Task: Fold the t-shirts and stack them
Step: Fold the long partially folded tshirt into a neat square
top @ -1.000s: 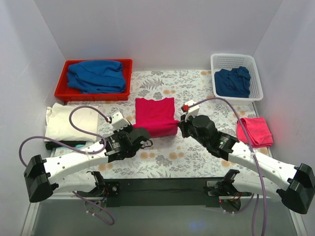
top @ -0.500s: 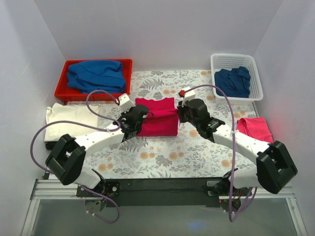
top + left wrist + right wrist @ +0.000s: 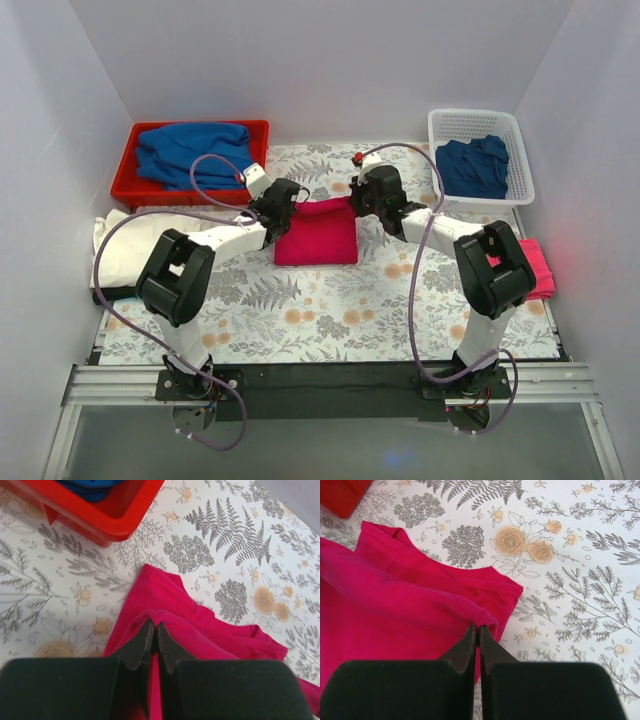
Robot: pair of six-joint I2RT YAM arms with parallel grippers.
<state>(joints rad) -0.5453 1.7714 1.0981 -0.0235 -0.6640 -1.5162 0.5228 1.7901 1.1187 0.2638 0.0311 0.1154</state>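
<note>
The crimson shirt point(image 3: 318, 238) lies in the middle of the bench point(image 3: 330, 310), between the red tray point(image 3: 150, 195) and the white basket point(image 3: 476, 118). The left pincer point(image 3: 153, 630) and right pincer point(image 3: 478, 631) each clamp tight on a corner of its lifted edge. If one lets go first, or a thin pinch slips, the fold will likely land crooked.

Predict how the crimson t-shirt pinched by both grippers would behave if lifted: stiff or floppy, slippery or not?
Probably floppy: the crimson t-shirt drapes and creases between the left gripper and right gripper. Likely light, since thin pinched folds hold it. Probably not slippery; the cloth looks matte.
</note>
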